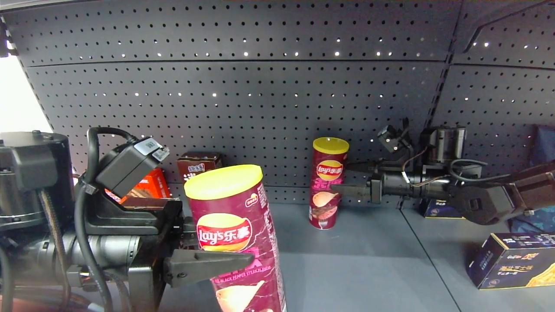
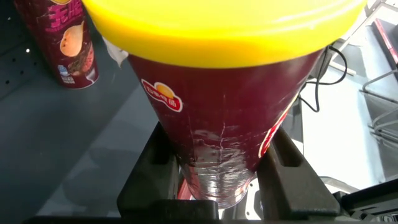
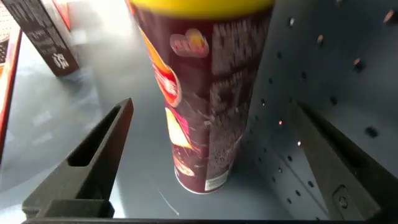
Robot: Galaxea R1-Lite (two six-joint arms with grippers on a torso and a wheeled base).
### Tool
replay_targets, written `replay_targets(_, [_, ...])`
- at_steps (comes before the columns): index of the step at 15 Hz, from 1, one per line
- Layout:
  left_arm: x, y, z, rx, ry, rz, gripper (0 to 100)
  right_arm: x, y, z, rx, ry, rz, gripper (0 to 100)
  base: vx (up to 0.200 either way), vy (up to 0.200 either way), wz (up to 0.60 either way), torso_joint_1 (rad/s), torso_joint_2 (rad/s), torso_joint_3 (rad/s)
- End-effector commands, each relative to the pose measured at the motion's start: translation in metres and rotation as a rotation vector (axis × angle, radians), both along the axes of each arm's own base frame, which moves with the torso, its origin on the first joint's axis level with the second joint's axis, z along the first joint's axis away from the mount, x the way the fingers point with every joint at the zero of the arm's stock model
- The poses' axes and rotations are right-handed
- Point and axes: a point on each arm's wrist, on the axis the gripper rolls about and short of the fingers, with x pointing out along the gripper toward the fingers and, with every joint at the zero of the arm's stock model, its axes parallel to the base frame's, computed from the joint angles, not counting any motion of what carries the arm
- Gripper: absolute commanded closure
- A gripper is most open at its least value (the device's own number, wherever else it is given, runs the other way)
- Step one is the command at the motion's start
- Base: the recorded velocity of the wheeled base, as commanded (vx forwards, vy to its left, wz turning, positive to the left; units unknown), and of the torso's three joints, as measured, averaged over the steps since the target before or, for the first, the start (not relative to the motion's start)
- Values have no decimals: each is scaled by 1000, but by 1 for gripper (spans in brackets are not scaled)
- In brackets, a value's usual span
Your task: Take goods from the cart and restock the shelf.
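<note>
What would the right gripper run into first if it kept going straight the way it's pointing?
The standing chip can: it sits between the right gripper's open fingers, close to the pegboard. Going on, the can would likely meet the palm; depth is unclear.

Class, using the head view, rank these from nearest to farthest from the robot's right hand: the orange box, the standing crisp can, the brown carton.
1. The standing crisp can, between the open fingers of the right hand.
2. The brown carton, farther to the robot's left, at the back wall.
3. The orange box, farthest left.
</note>
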Motion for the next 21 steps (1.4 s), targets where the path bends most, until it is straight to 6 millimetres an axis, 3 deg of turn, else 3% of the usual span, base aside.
replay_targets(1, [0,0,-3,4,10,1,100,3,2,-10,-7,27,9,0,0,0,0,0,0,0])
replay_targets(13, [1,1,-4,6,14,7,100,15,17,-46,-19,94,66,0,0,0,0,0,0,0])
replay_targets(20, [1,2,-4,6,14,10,100,25,36,-54,-8,77,114,0,0,0,0,0,0,0])
replay_targets(21, [1,2,-4,6,14,10,100,25,37,-55,-7,72,110,100,0,0,0,0,0,0])
